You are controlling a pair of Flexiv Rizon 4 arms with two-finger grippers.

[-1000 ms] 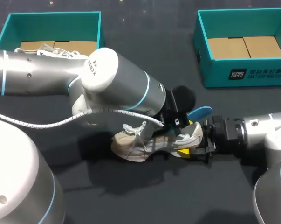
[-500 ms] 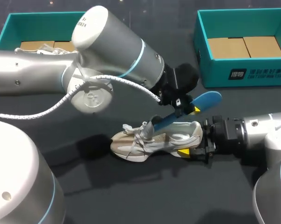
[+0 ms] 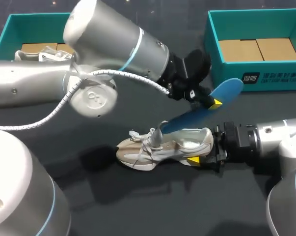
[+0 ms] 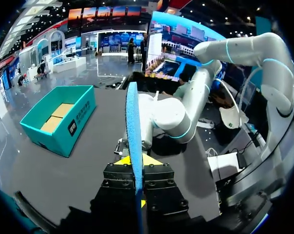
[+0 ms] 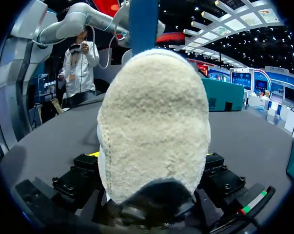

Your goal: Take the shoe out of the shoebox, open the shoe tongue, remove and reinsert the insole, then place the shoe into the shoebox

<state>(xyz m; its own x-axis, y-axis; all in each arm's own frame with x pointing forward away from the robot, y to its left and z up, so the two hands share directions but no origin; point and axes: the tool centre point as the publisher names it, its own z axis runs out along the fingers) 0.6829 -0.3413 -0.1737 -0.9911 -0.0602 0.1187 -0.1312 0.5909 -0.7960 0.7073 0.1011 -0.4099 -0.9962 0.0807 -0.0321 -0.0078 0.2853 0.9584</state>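
- The left end effector (image 3: 206,101) pinches the blue insole (image 3: 197,114) near its middle, and so thin a grip may slip.
- Its lower end seems to sit inside the shoe (image 3: 157,147), where it might snag.
- The right end effector (image 3: 206,153) clamps the shoe's heel on the bench (image 3: 197,206); a snag could twist it loose.
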